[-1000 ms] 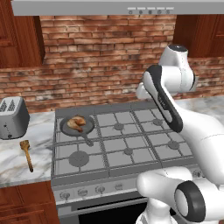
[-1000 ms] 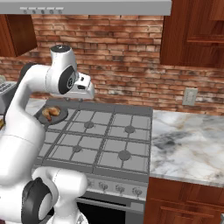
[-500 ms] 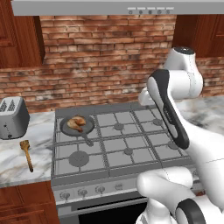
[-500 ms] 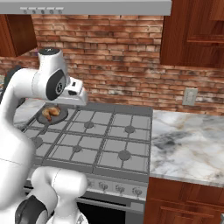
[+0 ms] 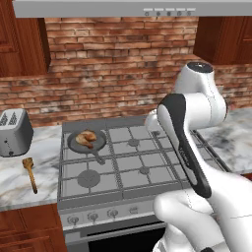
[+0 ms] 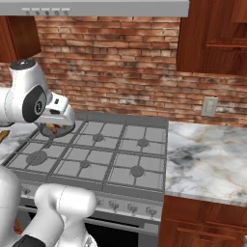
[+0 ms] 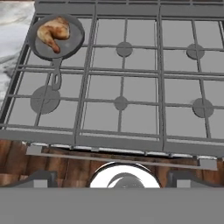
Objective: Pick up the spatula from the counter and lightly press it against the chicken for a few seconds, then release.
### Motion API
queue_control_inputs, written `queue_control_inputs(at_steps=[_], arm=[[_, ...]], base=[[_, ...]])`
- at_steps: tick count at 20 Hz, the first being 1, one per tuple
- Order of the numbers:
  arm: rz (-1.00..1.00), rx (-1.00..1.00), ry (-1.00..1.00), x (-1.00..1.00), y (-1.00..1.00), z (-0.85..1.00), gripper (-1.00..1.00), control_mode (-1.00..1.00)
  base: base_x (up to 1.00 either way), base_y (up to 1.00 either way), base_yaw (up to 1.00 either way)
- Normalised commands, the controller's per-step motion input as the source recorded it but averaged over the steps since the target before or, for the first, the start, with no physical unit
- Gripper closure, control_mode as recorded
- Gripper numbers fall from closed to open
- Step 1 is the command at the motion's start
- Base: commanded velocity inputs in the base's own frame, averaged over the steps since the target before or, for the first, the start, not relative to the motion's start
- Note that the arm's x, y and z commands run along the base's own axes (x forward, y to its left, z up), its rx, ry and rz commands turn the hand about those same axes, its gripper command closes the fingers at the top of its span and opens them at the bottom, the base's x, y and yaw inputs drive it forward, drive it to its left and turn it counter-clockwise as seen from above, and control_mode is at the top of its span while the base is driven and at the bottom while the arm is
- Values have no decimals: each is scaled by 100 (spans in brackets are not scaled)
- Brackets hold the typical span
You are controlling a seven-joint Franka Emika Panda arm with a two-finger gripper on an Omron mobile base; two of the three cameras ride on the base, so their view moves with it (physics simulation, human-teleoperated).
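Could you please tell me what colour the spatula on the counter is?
The spatula is a light wooden brown, clearest in the left base view.

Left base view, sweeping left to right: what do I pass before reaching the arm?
toaster → spatula → chicken in its pan → arm

Wooden spatula (image 5: 30, 173) lies on counter (image 5: 12, 181); browned chicken (image 5: 86, 138) sits in pan (image 5: 100, 142).
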Motion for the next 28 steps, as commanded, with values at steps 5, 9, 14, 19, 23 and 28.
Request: queue_control_inputs(at_steps=[5,9,14,19,23,28], arm=[[0,-3,-2,-11,42,-1,-100,-100],[0,0,0,-16,56,-13,-100,-100],[0,0,0,-15,74,-22,-100,-100],[0,2,0,-13,70,-19,-100,-100],[4,7,0,-5,59,-7,-100,-100],[11,9,0,1,46,0,-100,-100]], base=[[0,0,0],[0,0,0],[0,0,0],[0,0,0],[0,0,0],[0,0,0]])
